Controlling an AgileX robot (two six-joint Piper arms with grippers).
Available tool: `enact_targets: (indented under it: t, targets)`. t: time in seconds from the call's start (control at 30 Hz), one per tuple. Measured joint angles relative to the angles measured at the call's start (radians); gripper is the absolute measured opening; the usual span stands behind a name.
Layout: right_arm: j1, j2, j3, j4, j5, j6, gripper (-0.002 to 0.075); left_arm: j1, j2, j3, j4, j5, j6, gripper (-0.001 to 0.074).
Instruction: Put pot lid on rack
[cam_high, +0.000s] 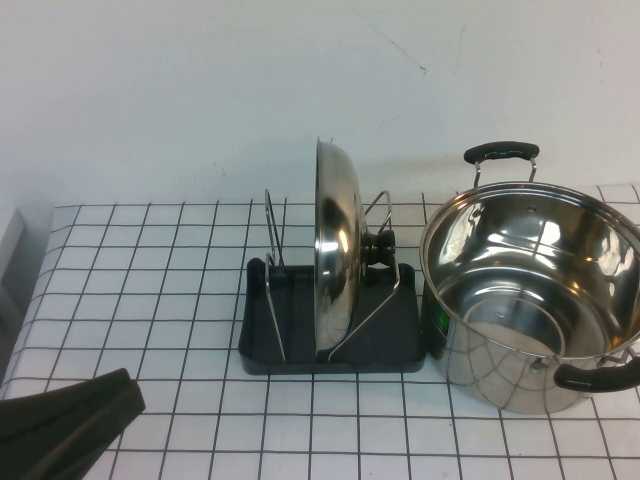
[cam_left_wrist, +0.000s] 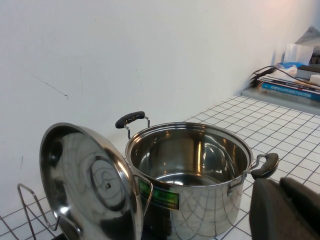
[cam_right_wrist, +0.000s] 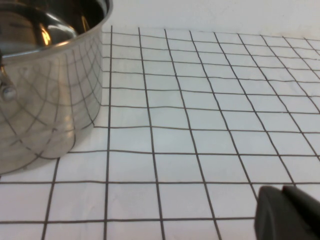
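The pot lid (cam_high: 335, 255) stands on edge in the wire loops of the dark grey rack (cam_high: 390, 345), its black knob (cam_high: 380, 246) facing the pot. In the left wrist view I see the lid's shiny underside (cam_left_wrist: 85, 180) and a rack wire (cam_left_wrist: 29, 210). My left gripper (cam_high: 128, 392) is shut and empty at the table's near left, well away from the rack; it also shows in its own wrist view (cam_left_wrist: 280, 184). My right gripper (cam_right_wrist: 282, 194) is shut and empty over bare tablecloth beside the pot; it is out of the high view.
A deep steel pot (cam_high: 530, 290) with two black handles stands open just right of the rack, also in the left wrist view (cam_left_wrist: 190, 170) and the right wrist view (cam_right_wrist: 45, 85). Books and clutter (cam_left_wrist: 292, 80) lie on a ledge beyond the table. The wall is close behind.
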Motion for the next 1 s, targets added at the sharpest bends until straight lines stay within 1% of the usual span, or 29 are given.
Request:
enact_targets:
  t: [0.2, 0.27, 0.4, 0.53, 0.7, 0.83, 1.0]
  targets:
    - [0.0, 0.0, 0.0, 0.0, 0.0, 0.0, -0.0001, 0.0, 0.0, 0.0, 0.0, -0.032, 0.005, -0.0001]
    - [0.0, 0.0, 0.0, 0.0, 0.0, 0.0, -0.0002, 0.0, 0.0, 0.0, 0.0, -0.036, -0.017, -0.0001]
    - [0.0, 0.0, 0.0, 0.0, 0.0, 0.0, -0.0001, 0.0, 0.0, 0.001, 0.0, 0.012, -0.104, -0.0001]
    - [0.0, 0.0, 0.0, 0.0, 0.0, 0.0, -0.0001, 0.0, 0.002, 0.019, 0.0, 0.077, -0.126, -0.0001]
    - [0.0, 0.0, 0.0, 0.0, 0.0, 0.0, -0.0002, 0.005, 0.044, 0.04, 0.0, 0.114, -0.133, -0.0001]
    - [0.0, 0.0, 0.0, 0.0, 0.0, 0.0, -0.0001, 0.047, 0.1, 0.042, 0.0, 0.166, -0.134, -0.0001]
    - [0.0, 0.0, 0.0, 0.0, 0.0, 0.0, -0.0001, 0.15, 0.158, 0.042, 0.005, 0.318, -0.134, -0.0001]
